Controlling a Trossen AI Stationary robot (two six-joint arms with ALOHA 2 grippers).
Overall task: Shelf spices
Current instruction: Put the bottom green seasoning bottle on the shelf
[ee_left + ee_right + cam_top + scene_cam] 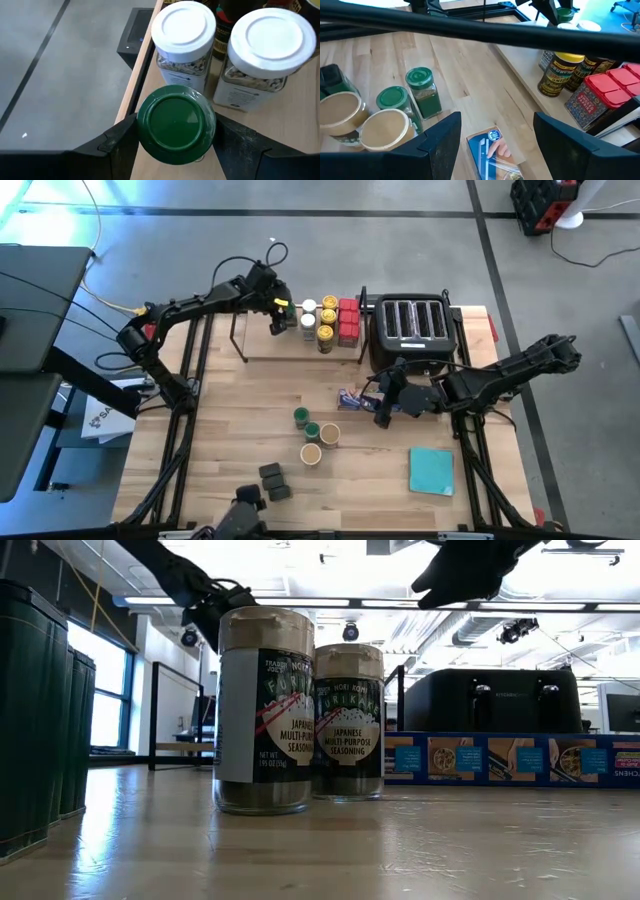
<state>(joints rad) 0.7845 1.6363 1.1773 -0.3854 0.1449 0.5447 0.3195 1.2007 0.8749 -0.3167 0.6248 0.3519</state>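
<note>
The shelf (262, 345) stands at the table's far side, left of the black toaster (412, 330). On its board stand white-lidded jars (183, 27), yellow-lidded jars (328, 320) and red tins (347, 320). My left gripper (279, 315) is at the shelf's left part, shut on a green-lidded jar (175, 125) beside the board's edge (142, 75). My right gripper (384, 408) hangs open over the blue wrap box (492, 152), touching nothing. Two green-lidded jars (305, 423), two tan-lidded jars (320, 444) and dark grey blocks (274, 480) stand on the table. My left gripper has the green-lidded jar between its two fingers (122, 145), one on each side at the lid's rim (142, 135). The fingers slant down from the shelf's left. The jar is tilted, lid toward my left wrist camera. The lid hides its bottom, so I cannot tell whether it rests on the board.
A teal square pad (432, 470) lies at the near right. The toaster stands close behind my right gripper. In the low view the tan-lidded jars (265, 710) and dark blocks (35, 710) stand close to the near edge.
</note>
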